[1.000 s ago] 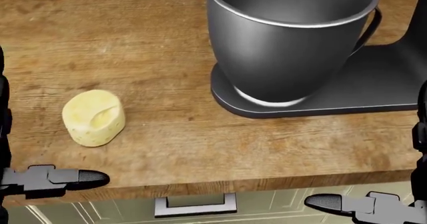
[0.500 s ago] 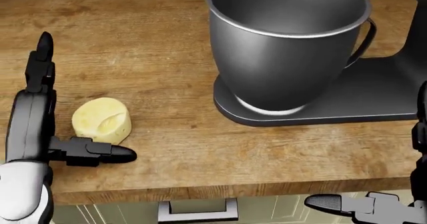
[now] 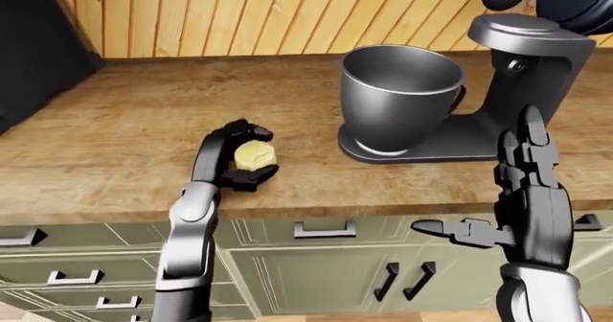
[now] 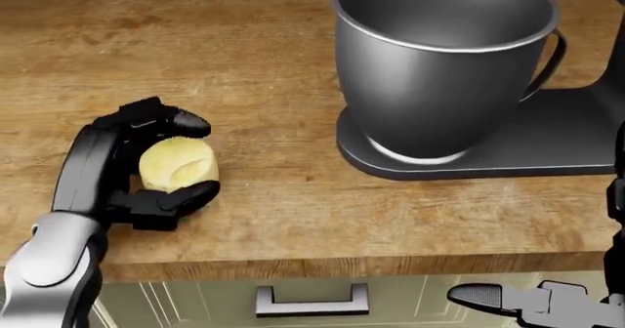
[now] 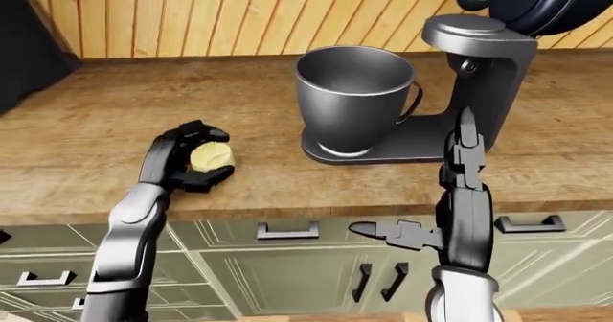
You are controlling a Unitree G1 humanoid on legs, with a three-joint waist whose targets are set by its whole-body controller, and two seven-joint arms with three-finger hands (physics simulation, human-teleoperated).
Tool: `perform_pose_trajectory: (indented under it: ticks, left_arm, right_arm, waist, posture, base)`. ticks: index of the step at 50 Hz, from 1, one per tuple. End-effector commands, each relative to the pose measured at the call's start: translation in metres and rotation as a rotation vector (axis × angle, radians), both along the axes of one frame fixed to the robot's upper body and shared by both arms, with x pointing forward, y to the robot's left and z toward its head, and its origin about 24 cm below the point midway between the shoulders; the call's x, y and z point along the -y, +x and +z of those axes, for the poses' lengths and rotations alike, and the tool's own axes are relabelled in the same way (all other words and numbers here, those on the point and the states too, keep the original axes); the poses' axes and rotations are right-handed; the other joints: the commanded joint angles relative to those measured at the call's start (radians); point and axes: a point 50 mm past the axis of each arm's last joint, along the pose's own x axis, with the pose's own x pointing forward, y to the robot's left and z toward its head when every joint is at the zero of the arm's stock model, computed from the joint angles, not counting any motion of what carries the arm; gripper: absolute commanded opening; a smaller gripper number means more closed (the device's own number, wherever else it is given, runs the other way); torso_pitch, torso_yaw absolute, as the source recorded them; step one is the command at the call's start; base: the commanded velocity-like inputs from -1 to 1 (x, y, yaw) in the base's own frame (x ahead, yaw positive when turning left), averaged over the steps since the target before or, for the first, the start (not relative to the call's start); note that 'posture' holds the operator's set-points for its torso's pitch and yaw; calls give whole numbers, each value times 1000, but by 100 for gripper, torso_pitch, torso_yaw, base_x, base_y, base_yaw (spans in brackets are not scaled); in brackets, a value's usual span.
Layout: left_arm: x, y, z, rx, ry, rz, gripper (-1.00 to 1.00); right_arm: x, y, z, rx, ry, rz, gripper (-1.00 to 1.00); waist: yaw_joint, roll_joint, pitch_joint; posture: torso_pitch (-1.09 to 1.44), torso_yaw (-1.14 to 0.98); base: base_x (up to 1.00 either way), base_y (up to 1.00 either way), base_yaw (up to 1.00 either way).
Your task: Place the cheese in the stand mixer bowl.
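Pale yellow, the rounded lump of cheese (image 4: 176,164) rests on the wooden surface (image 4: 244,72) with the left robot hand (image 4: 146,168) still open around it, dark fingers (image 4: 176,121) wrapping over the top and thumb beneath. To that robot hand's right, well apart, stands the grey metal stand mixer bowl (image 4: 445,64) on its dark base. The right robot hand (image 3: 522,185) hangs released, below the surface's edge. Grasping looks incomplete; the next move calls for closing the fingers on the cheese, lifting clear, then carrying rightward above the rim.

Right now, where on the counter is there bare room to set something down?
Bare wood between the cheese in the left hand and the mixer, and along the counter toward the wall on the left. The right side is crowded by the mixer's bowl.
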Motion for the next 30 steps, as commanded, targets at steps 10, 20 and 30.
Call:
perform_pose_trajectory:
  ticks: [10, 20, 30]
  left_arm:
    - [20, -8, -42, -252, -11, -138, -100]
    - [20, -16, -5, -151, -21, -128, -100]
    - [21, -23, 27, -77, -13, -126, -100]
  right_arm:
    - [-2, -5, 13, 78, -22, 8, 100]
    - [0, -13, 19, 93, -28, -6, 100]
    - [1, -19, 23, 105, -31, -17, 100]
  waist:
    - [-2, -19, 3]
    - [3, -18, 1]
    - [-2, -13, 13]
  posture:
    - [0, 0]
    - [0, 0]
    - [0, 0]
  base:
    - [0, 0, 0]
    - [0, 0, 0]
    - [0, 0, 0]
